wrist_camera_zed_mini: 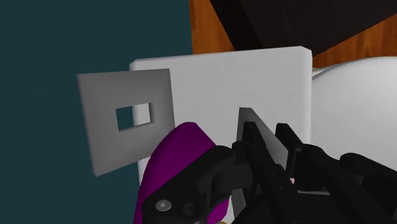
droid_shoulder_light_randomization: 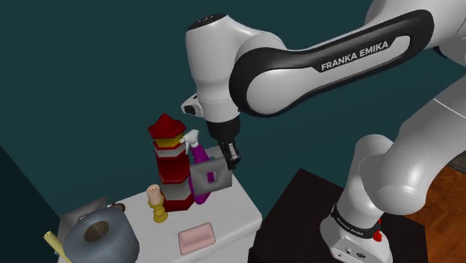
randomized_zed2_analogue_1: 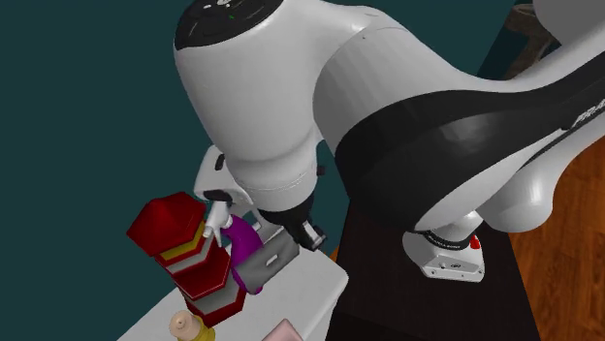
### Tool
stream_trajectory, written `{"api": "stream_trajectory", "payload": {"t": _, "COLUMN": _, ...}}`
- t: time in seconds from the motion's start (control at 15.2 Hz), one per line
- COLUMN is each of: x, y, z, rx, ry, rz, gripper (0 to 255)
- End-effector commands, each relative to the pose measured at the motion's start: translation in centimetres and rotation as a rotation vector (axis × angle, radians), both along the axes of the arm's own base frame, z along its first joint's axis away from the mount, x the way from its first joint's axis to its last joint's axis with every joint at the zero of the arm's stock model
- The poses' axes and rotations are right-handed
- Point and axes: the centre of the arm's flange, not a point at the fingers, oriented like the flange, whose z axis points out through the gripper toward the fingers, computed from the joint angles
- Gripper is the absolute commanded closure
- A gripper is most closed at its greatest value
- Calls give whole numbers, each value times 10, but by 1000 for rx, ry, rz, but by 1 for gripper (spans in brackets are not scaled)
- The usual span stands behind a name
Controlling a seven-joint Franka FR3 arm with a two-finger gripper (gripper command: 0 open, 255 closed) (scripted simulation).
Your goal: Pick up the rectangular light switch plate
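Observation:
A grey rectangular switch plate (droid_shoulder_light_randomization: 211,178) with a small rectangular hole hangs in the air above the white table (droid_shoulder_light_randomization: 237,215). My black gripper (droid_shoulder_light_randomization: 229,162) is shut on its upper right corner. In the second exterior view the plate (randomized_zed2_analogue_1: 260,263) tilts below the gripper (randomized_zed2_analogue_1: 294,239), just above the table edge. In the wrist view the plate shows nearly edge-on between the fingers (wrist_camera_zed_mini: 264,159), with the white table top (wrist_camera_zed_mini: 254,79) behind it.
A purple spray bottle (droid_shoulder_light_randomization: 199,159) and a red stacked tower (droid_shoulder_light_randomization: 170,166) stand close behind the plate. A cream candlestick (droid_shoulder_light_randomization: 156,202), a pink block (droid_shoulder_light_randomization: 196,238) and a grey roll (droid_shoulder_light_randomization: 101,235) sit on the table. The black stand (droid_shoulder_light_randomization: 299,209) lies to the shoulder view's right.

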Motion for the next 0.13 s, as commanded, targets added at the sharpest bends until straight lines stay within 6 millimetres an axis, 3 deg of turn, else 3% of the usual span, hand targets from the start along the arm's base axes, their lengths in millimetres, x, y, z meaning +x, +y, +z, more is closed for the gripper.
{"api": "stream_trajectory", "payload": {"t": 0.0, "x": 0, "y": 0, "z": 7, "rx": 0, "ry": 0, "rz": 0, "gripper": 255}}
{"api": "stream_trajectory", "payload": {"t": 0.07, "x": 0, "y": 0, "z": 7, "rx": 0, "ry": 0, "rz": 0, "gripper": 255}}
